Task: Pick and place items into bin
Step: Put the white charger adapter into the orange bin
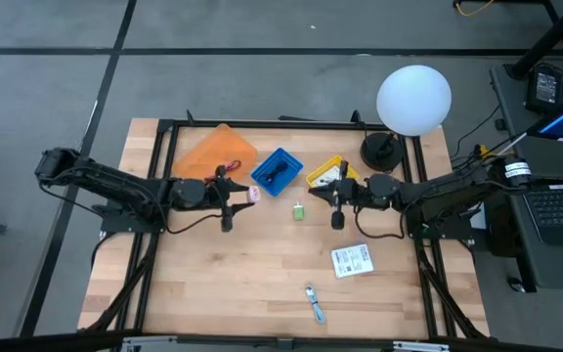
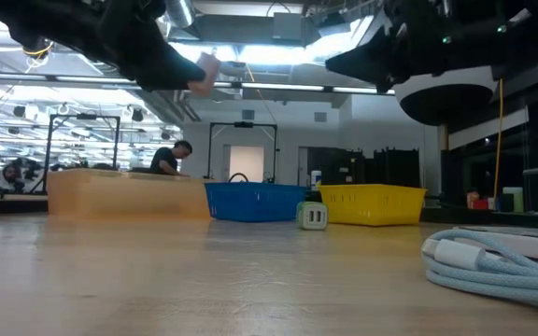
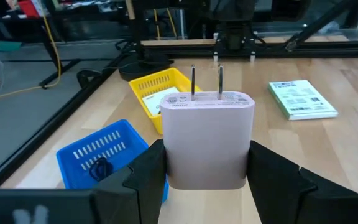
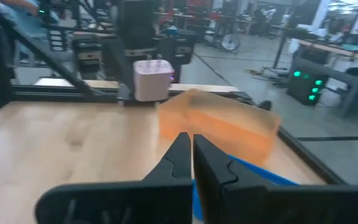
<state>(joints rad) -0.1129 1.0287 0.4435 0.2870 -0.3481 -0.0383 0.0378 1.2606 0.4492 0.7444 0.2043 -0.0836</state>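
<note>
My left gripper is shut on the pink block, a plug-like piece with two metal prongs. It hangs above the table just near of the blue bin. My right gripper is shut and holds nothing; it hovers by the yellow bin. A black coiled cable lies in the blue bin and a white card in the yellow one. The red cord lies at the orange bin. The tiny green piece, white printed packet and light blue coiled cable lie on the table. My left gripper pinches the pink block between its two fingers, one on each of its opposite side faces. The fingers are about level and point toward the table's right. The prongs stick up. The block is lifted clear of the table.
A white globe lamp on a black base stands at the far right corner. A black frame runs around the table. People and benches show in the room beyond. Bare wood lies toward the near edge.
</note>
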